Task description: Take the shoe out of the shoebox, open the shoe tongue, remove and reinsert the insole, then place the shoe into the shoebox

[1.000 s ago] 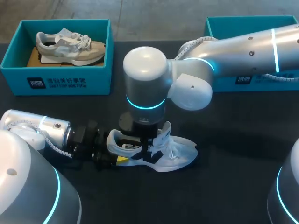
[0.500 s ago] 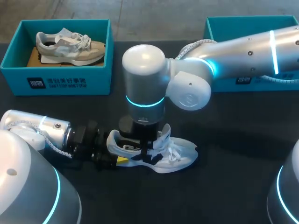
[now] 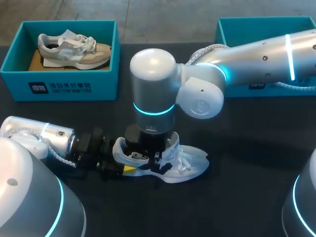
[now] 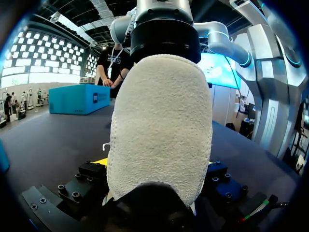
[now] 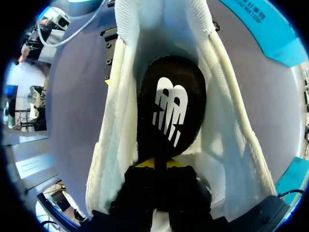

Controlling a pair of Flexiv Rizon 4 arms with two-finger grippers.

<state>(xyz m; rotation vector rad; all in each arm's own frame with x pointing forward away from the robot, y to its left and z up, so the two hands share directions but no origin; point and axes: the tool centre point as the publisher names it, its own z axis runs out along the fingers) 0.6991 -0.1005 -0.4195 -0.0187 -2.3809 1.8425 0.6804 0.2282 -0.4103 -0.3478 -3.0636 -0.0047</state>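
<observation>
A white shoe (image 3: 185, 165) lies on the black table, toe to the right. My left gripper (image 3: 123, 168) reaches in from the left, and its widely spread fingers press the fuzzy heel (image 4: 159, 130) from both sides. From above, my right gripper (image 3: 148, 152) dips into the shoe's mouth. In the right wrist view its yellow tips (image 5: 154, 163) are pinched together on the near edge of the black insole (image 5: 169, 116), which lies inside the shoe (image 5: 116, 125). The tongue is pushed forward under the laces.
A teal shoebox (image 3: 59, 86) at the back left holds a grey and beige shoe (image 3: 74, 48). A second teal box (image 3: 232, 27) stands at the back right, partly behind my right arm (image 3: 256, 54).
My right gripper has sunk a little deeper into the shoe and its fingers have closed. The left arm and the shoe stayed where they were.
</observation>
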